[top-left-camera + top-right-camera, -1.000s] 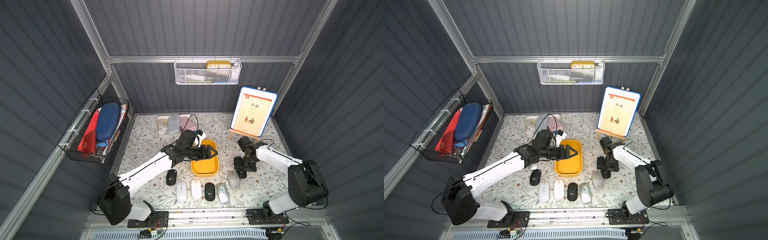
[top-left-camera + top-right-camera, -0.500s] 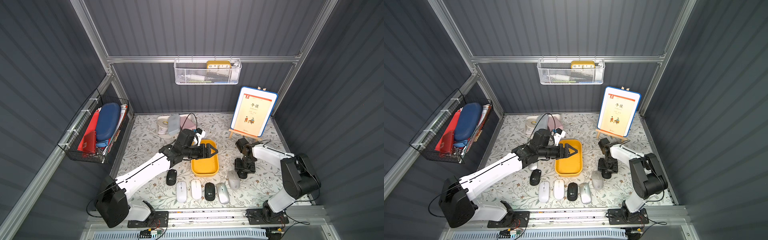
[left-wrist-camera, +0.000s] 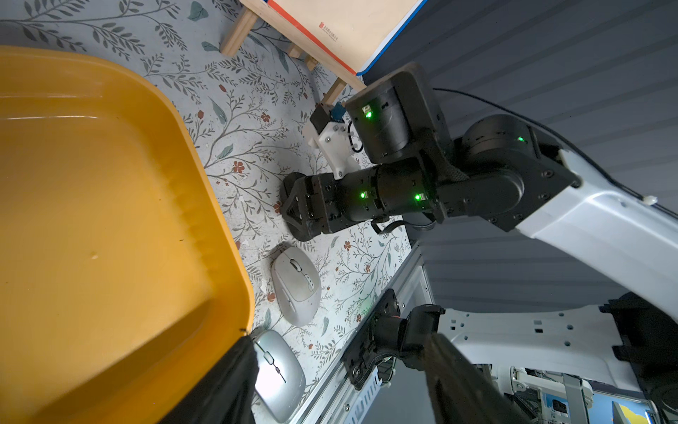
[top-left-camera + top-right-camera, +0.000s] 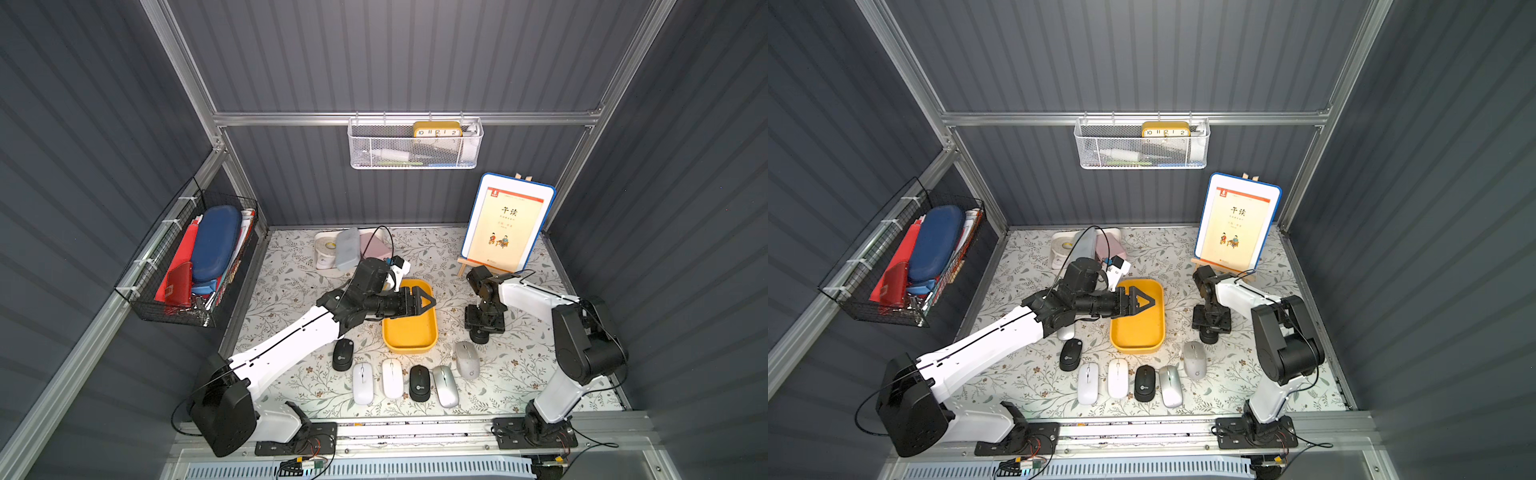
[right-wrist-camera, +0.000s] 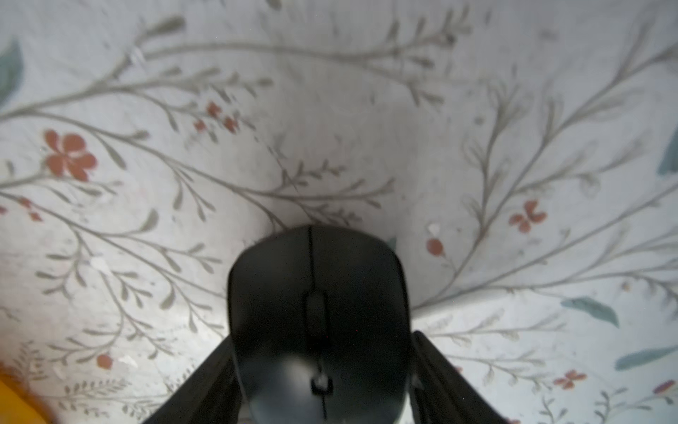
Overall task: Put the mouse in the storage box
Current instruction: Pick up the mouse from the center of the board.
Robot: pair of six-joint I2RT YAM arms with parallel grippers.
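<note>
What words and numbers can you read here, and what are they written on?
"10 11 12 1 2": on the yellow clock in the white wire-mesh basket.
"午读": on the cream, blue-edged book on the wooden stand.
Smaller print on that book: too small to read.
Logos on two black computer mice: too small to read.

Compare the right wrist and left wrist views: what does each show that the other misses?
Only the right wrist view: the black mouse from above, scroll wheel included, between the fingers of the right gripper. Only the left wrist view: the bare inside of the storage box, a grey mouse, a silver mouse, the book stand, the right arm. Both: the floral table cover, the right gripper, and the storage box, just a yellow corner in the right wrist view.
</note>
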